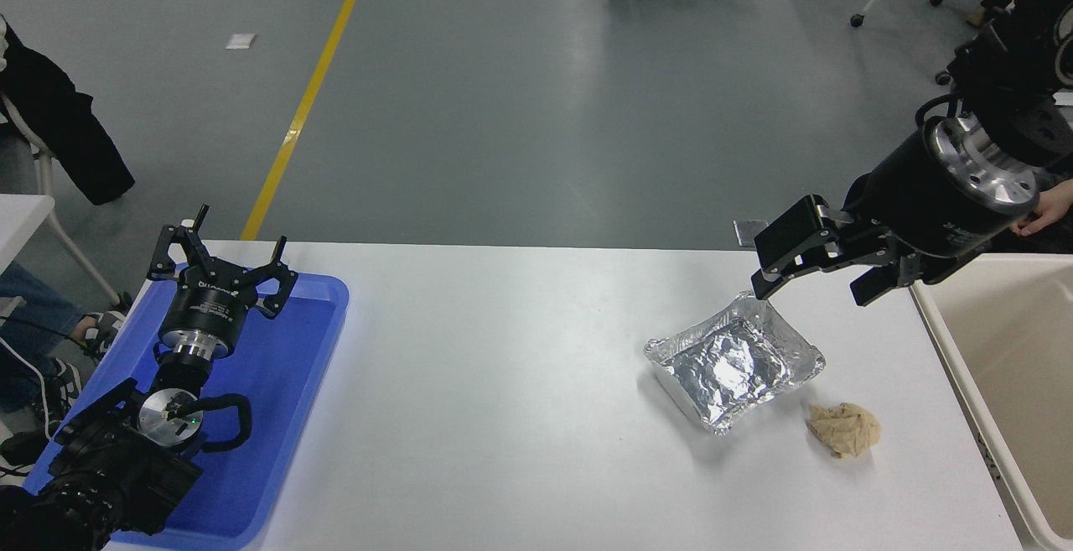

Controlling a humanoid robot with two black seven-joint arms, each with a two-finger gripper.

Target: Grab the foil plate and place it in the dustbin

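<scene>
Foil plate (734, 361) sits empty on your table (503, 383) just below your spread, empty right gripper (809, 287), dustbin (997, 383) right of it, left gripper (220, 262) parked released over the blue tray (285, 400).

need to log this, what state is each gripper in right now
Left gripper: open, holding nothing, parked over the blue tray.
Right gripper: open, empty, above the foil plate.
</scene>
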